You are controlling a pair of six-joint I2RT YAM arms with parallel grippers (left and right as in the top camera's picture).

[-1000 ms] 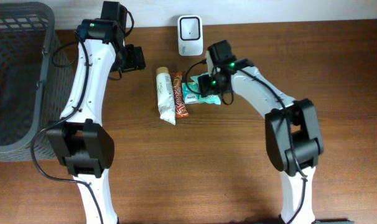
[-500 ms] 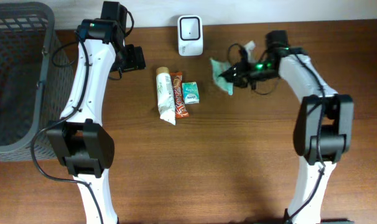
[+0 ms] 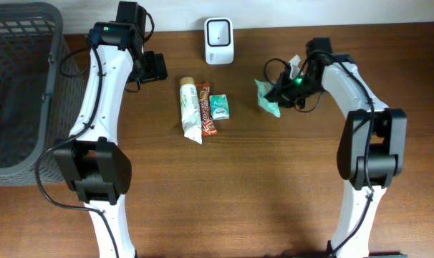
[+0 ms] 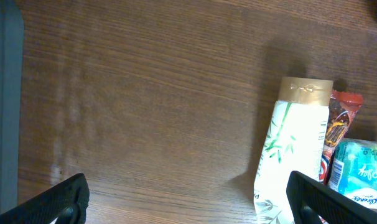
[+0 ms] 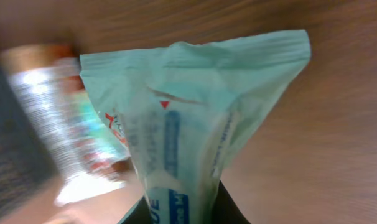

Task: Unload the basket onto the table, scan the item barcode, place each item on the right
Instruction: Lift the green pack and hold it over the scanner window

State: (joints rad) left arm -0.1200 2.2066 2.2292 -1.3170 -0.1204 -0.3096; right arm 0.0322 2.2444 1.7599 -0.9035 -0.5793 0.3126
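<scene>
The right end effector (image 3: pixel 278 92) is clamping the mint-green packet (image 3: pixel 267 99) by its middle & holding it over the desk (image 3: pixel 274 186), nr the far edge, right of the white scanner (image 3: pixel 218 31). Wrist view is showing the packet crumpled, print blurred. The left end effector (image 3: pixel 157 67) is hovering w/ fingers wide apart nr the far edge, not far from the basket (image 3: pixel 16 93). Tube (image 3: pixel 190 110), candy bar (image 3: pixel 205 109) & tissue pack (image 3: pixel 219 107) are lying side by side btw the arms.

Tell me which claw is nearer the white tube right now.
Left. The left claw hangs open just up-left of the white tube in the overhead view; the right claw, shut on the mint packet, sits well off to its right.
</scene>
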